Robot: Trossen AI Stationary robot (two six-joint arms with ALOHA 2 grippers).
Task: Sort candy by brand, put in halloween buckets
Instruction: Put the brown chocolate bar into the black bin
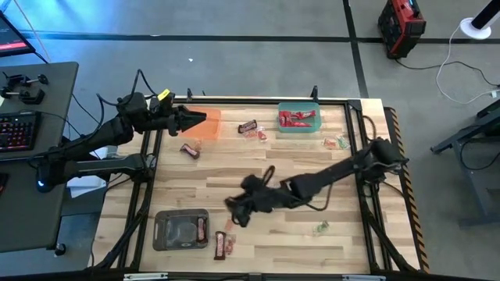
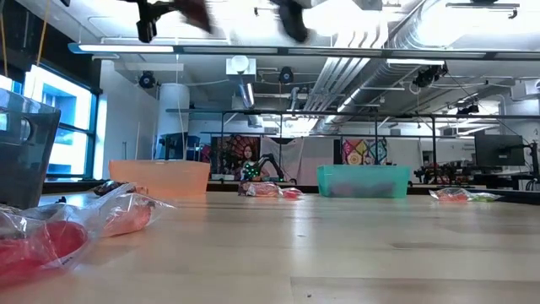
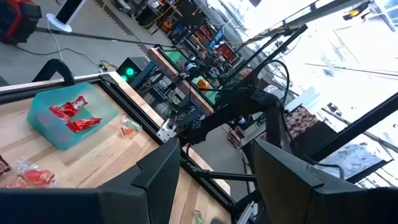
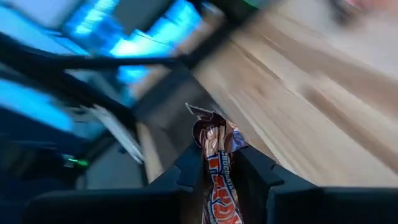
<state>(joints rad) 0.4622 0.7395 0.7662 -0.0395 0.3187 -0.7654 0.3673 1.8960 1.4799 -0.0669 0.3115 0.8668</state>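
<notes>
The brown bar (image 4: 219,180) sits pinched between the two dark fingers of my right gripper (image 4: 221,171), its crimped wrapper end sticking up past my fingertips. I am clenched on it, so it is off the wood. From above, my right gripper (image 1: 237,209) hangs over the front middle of the table (image 1: 312,257), just beside the dark grey bucket (image 1: 181,229) at the front left, which already has a brown bar inside by its right wall. Another brown bar (image 1: 223,245) lies on the boards just right of that bucket, with a small pale sweet near it.

Farther back, the green bucket (image 1: 300,117) stands at the rear right of centre holding several red candies (image 1: 297,119); the left wrist view shows those red wrappers lying in its blue-green tub (image 3: 46,121). The orange bucket (image 1: 205,123) stands at the rear left, and my left gripper (image 1: 197,119) hovers at its edge with its fingers (image 3: 155,180) spread apart and nothing between them. Between the two rear buckets lie a brown bar (image 1: 248,126) and a red sweet (image 1: 258,134), touching or nearly so. One more brown bar (image 1: 190,150) lies in front of the orange bucket. Small pale green and pink sweets (image 1: 337,143) lie near the right edge, and another green one (image 1: 321,228) toward the front right.

At table height, red wrapped candy (image 2: 51,236) lies close to the camera.
</notes>
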